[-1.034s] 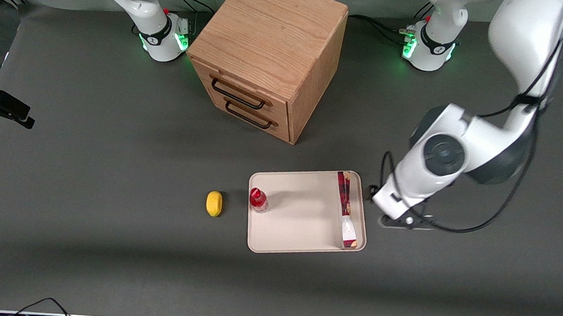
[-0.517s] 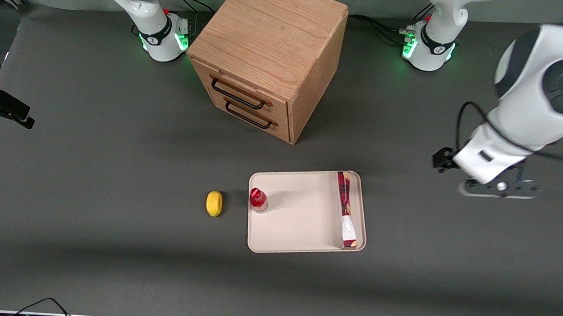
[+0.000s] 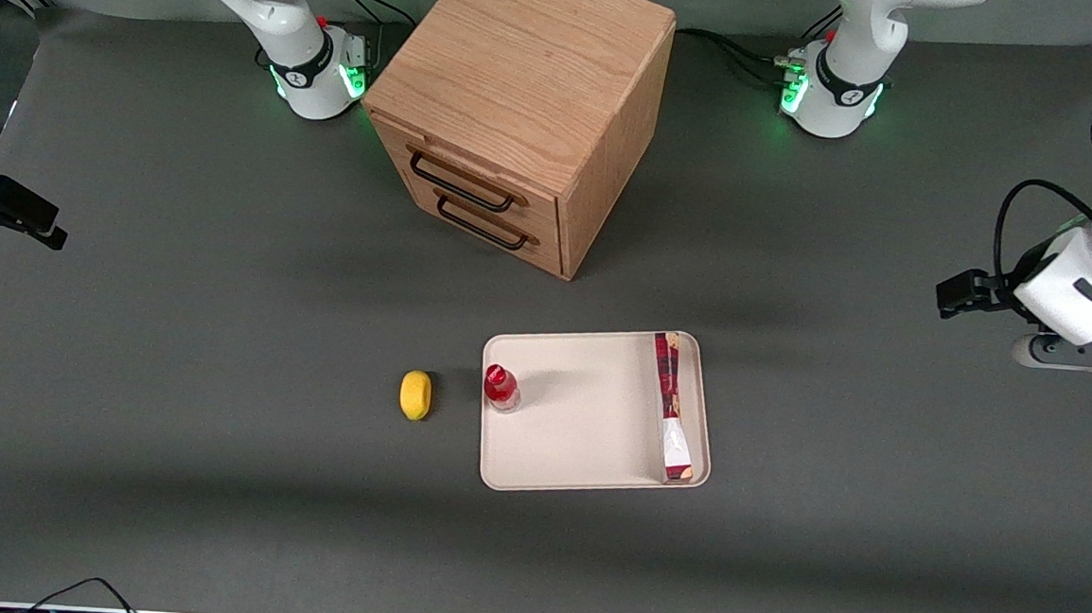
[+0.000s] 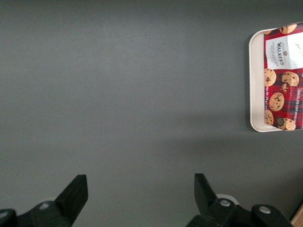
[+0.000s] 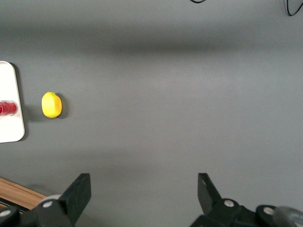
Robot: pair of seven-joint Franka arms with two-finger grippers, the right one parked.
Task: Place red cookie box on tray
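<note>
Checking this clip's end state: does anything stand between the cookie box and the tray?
Nothing visible does. The red cookie box already lies in the tray, along its rim. The open gripper hangs apart over bare table.

The red cookie box [image 4: 283,84] and tray [image 4: 252,85] run off the wrist view's edge.

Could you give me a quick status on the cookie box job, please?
Gripper open, empty, above bare table toward the working arm's end. Red cookie box lying on the tray, along its edge. Nothing in the way.
</note>
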